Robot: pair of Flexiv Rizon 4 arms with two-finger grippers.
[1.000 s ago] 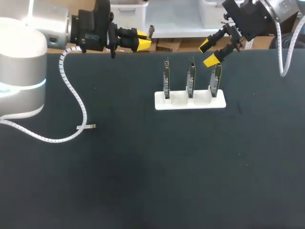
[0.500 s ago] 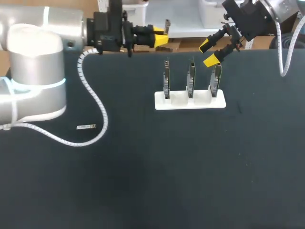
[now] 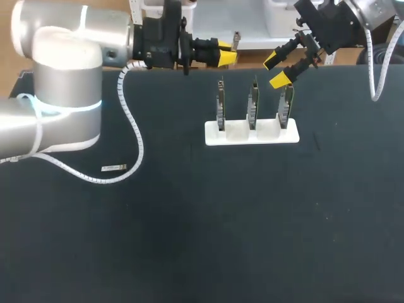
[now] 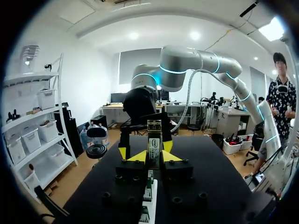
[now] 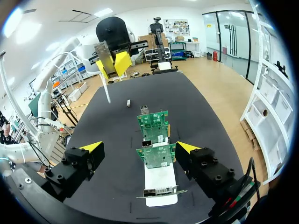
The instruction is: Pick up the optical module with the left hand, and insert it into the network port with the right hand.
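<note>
Pinching the optical module [image 3: 235, 41], likely light and stiff, the left tool [image 3: 227, 53] is leaving its free end for the wide-open, empty right tool [image 3: 278, 69].

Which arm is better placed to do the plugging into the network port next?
Likely right. The right end effector hangs open over the network cards in the white holder; the left end effector is shut on the optical module.
</note>
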